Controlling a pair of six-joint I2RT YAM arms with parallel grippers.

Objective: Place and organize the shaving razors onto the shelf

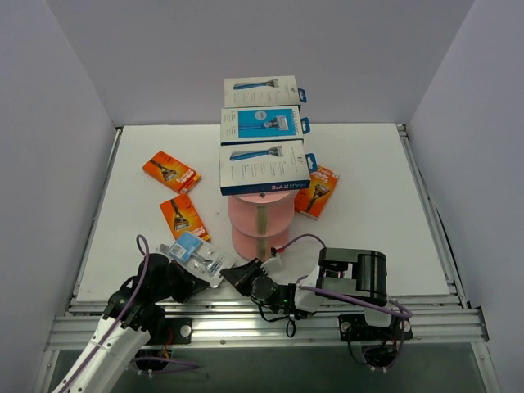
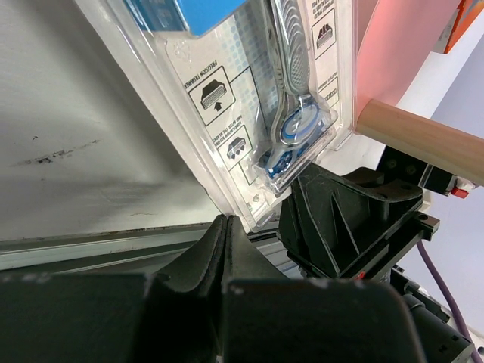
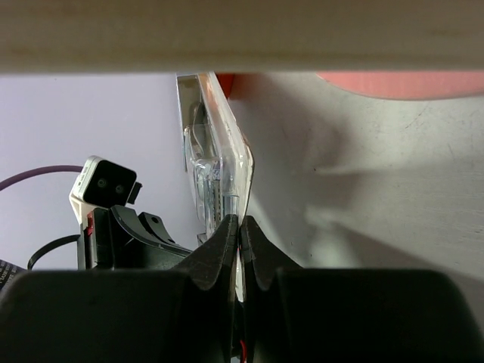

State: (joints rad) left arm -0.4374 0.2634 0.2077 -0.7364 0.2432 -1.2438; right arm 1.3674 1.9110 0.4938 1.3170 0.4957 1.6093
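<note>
A clear blister pack of razors with a blue insert [image 1: 195, 254] hangs low over the table's near edge, just left of the pink shelf [image 1: 260, 237]. My left gripper [image 1: 196, 282] is shut on its near edge [image 2: 228, 221]. My right gripper [image 1: 232, 274] is shut on its right edge [image 3: 240, 221], seen edge-on in the right wrist view. Three white-and-blue razor boxes [image 1: 264, 166] lie in a row on the shelf's top tier. An orange razor card [image 1: 184, 216] lies flat on the table to the left.
Another orange card [image 1: 171, 170] lies at the far left and a third [image 1: 316, 191] lies flat on the table by the shelf's right side. The beige post [image 2: 423, 140] and the pink tiers are close to both grippers. Grey walls enclose the table; metal rails [image 1: 262, 315] run along its near edge.
</note>
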